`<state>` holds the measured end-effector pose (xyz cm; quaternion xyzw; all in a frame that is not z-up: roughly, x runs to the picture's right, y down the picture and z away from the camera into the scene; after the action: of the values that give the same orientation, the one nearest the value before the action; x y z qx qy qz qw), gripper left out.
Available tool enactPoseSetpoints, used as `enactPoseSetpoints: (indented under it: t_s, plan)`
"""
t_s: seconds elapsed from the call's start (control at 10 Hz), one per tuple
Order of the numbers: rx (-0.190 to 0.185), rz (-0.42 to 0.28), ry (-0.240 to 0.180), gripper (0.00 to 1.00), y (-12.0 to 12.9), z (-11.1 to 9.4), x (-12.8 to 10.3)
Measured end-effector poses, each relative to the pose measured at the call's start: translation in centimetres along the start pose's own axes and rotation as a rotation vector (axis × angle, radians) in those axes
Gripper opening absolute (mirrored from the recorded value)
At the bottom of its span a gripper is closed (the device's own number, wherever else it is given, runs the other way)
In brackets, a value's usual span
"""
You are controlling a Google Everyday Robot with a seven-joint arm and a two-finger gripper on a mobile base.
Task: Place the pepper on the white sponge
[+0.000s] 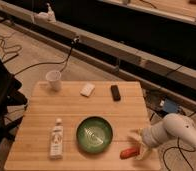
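Observation:
The red-orange pepper (127, 153) lies on the wooden table (41, 115) near its front right corner, just right of the green bowl (94, 135). My gripper (137, 146) comes in low from the right on a white arm (173, 131). Its pale fingers are spread, one behind the pepper's right end and one in front of it. The jaws are open and the pepper rests on the table. The white sponge (87, 90) lies at the far side of the table, left of the black block (115, 92).
A white paper cup (54, 80) stands at the far left corner. A white bottle (56, 139) lies on the front left. Cables (21, 67) run over the floor behind the table, and a blue object (168, 106) sits on the floor to the right.

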<state>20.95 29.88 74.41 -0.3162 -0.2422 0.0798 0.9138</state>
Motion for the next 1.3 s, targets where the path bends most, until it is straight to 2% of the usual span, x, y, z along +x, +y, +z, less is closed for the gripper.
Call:
enactPoseSetpoints:
  t_s: [0.1, 0.4, 0.5, 0.8, 1.0, 1.1, 1.3]
  plan:
    - [-0.006, -0.001, 0.018, 0.80, 0.1, 1.0, 0.2]
    - [-0.007, 0.023, 0.039, 0.80, 0.3, 2.9, 0.6]
    - [-0.005, 0.024, 0.043, 0.77, 0.4, 3.2, 0.6]
    - [0.013, 0.024, 0.054, 0.49, 0.2, 3.5, 0.5]
    - [0.040, 0.033, 0.072, 0.28, -0.5, 3.2, 0.6]
    - [0.068, 0.059, 0.075, 0.16, -1.2, 3.0, 0.6]
    - [0.099, 0.109, 0.084, 0.02, -2.0, 2.8, 1.0]
